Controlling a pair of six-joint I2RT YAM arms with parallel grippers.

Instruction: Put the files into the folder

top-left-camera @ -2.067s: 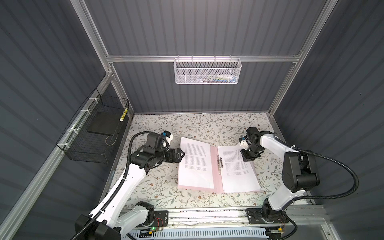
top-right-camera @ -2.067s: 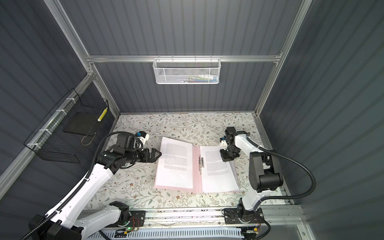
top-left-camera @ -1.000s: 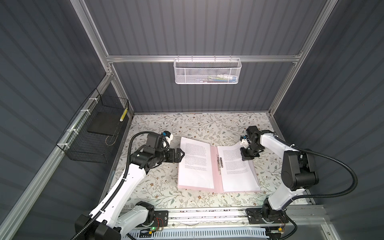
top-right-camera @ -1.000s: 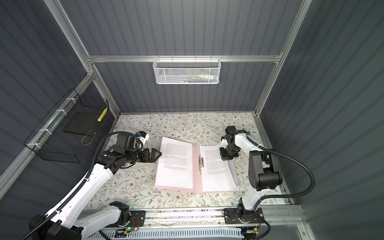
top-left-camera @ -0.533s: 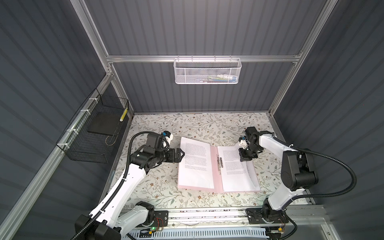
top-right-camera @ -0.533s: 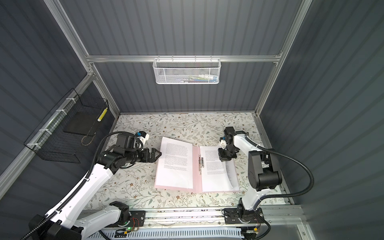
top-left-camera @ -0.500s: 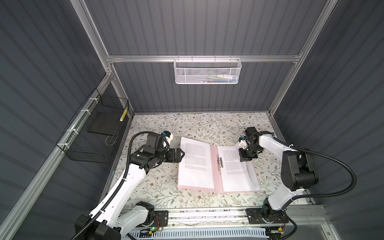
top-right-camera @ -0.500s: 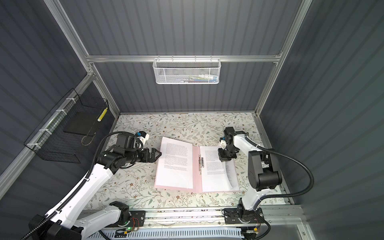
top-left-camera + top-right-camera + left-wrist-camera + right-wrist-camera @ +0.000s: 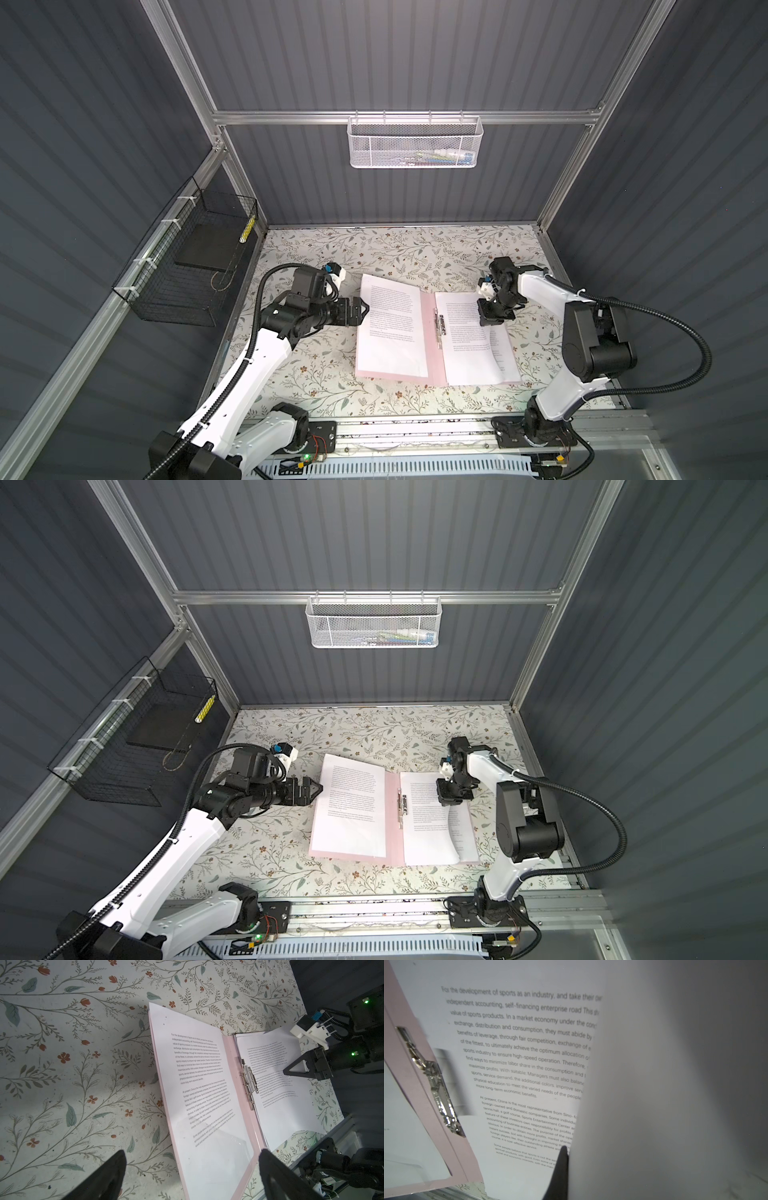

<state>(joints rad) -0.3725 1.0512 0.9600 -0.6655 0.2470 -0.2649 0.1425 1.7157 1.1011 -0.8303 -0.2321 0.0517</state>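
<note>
Folder (image 9: 429, 345) lies open mid-counter (image 9: 316, 374), sheets (image 9: 390, 328) on both flaps; right pincer (image 9: 492, 318), at folder's 2 o'clock, clamped on top sheet (image 9: 432, 829), edge curled up; left pincer (image 9: 359, 309) apart, at 9 o'clock; step looks like seating that sheet; next probably slide it toward clip (image 9: 439, 328), let go.

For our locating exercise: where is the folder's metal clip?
In both top views the metal clip lies mid-table along the open folder spine, between printed sheets.
</note>
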